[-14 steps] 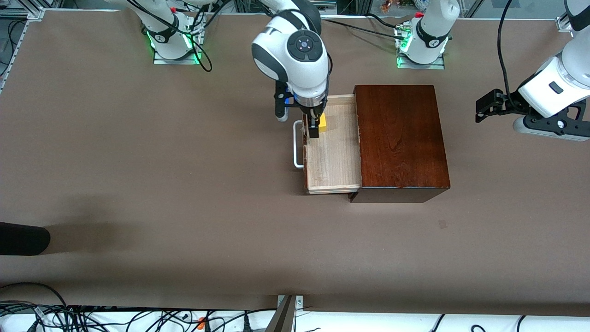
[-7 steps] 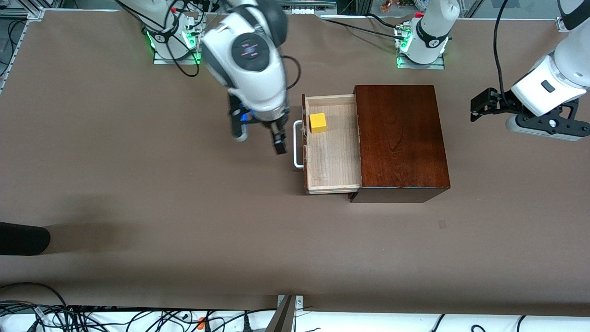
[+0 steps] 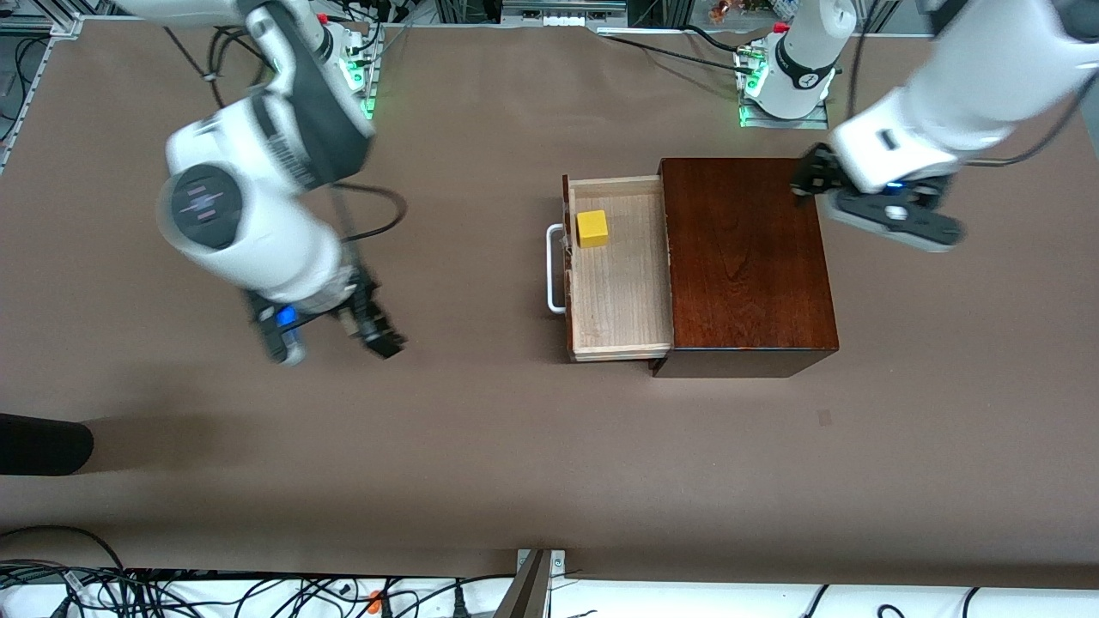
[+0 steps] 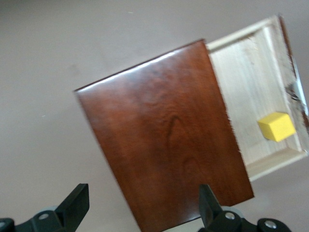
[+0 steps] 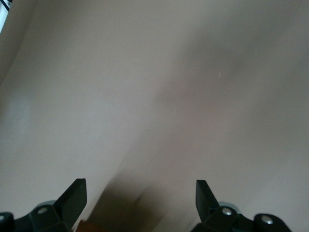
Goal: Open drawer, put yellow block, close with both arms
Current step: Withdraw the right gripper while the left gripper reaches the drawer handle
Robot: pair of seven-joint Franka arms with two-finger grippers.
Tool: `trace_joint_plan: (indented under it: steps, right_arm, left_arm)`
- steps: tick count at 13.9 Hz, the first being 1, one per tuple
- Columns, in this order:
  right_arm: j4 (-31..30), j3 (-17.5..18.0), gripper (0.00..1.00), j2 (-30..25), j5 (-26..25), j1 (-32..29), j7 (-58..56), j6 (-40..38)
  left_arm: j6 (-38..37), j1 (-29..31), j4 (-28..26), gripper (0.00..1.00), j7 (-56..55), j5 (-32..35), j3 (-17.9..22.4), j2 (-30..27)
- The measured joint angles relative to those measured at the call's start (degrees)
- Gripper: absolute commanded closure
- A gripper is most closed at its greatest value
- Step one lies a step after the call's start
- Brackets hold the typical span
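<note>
Swinging clear, my right gripper [image 3: 330, 330] released, over bare worktop [image 3: 481, 446] well apart from the drawer [image 3: 618, 292].
The yellow block [image 3: 592, 229] now sits in the open drawer; my left gripper [image 4: 140, 212], spread empty, has come over the box [image 3: 743, 257]'s edge farthest from the handle [image 3: 554, 268]. Closing remains, approach unobstructed.

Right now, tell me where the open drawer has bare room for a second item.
The pale wooden drawer tray is bare from the small yellow cube toward the front camera. The only occupied spot is the cube's corner, beside the dark front panel.

yellow block [image 4: 276, 126] in open drawer [image 4: 251, 82]
</note>
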Motion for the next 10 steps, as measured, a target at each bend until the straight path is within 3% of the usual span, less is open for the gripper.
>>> trace_joint_plan:
  steps: [3,7,10]
  right_arm:
    - [-2.6,-2.0,0.0,-1.8,0.7,-4.5,-20.0,-1.4]
    - [-13.3,-7.9,0.0,-11.1,1.6,-9.1,-50.2,-1.3]
    - [-17.8,-14.7,0.0,-18.4,1.8,-9.9,-69.8,-2.6]
  left_arm:
    - [0.6,-0.2,0.5,0.0,0.2,0.0,-6.6,3.0]
    - [3.4,-0.6,3.7,0.0,2.4,0.0,-18.6,10.0]
    - [9.1,-3.5,4.2,0.0,12.6,1.3,-20.9,14.1]
